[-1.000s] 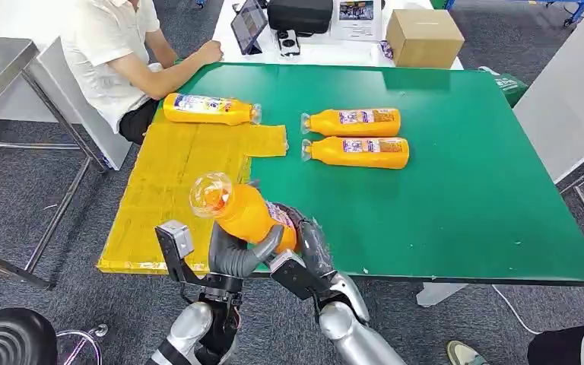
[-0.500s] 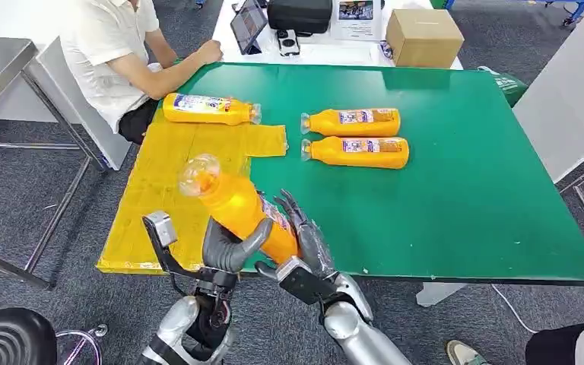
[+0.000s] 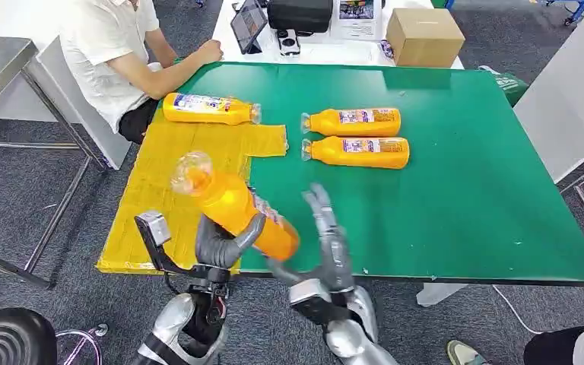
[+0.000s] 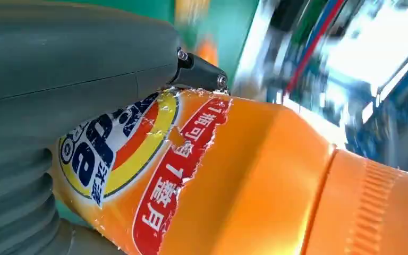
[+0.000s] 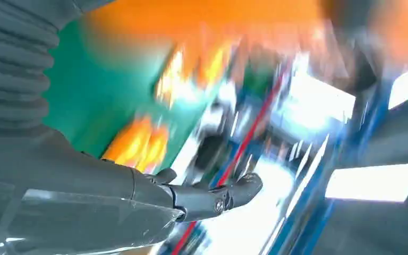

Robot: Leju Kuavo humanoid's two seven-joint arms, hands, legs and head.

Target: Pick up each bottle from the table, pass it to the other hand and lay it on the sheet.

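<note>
Over the yellow sheet (image 3: 175, 190) near edge: left hand (image 3: 224, 247) grips bottle (image 3: 236, 207); right hand (image 3: 327, 243) empty, fingers spread. Handover apparently done; next, lay it down.

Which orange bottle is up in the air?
The bottle gripped by the left robot hand, tilted above the table's near edge. The other three lie flat.

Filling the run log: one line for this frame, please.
stage: handover | left robot hand: grips held bottle | right robot hand: open, beside it | sheet: one bottle | table: two
</note>
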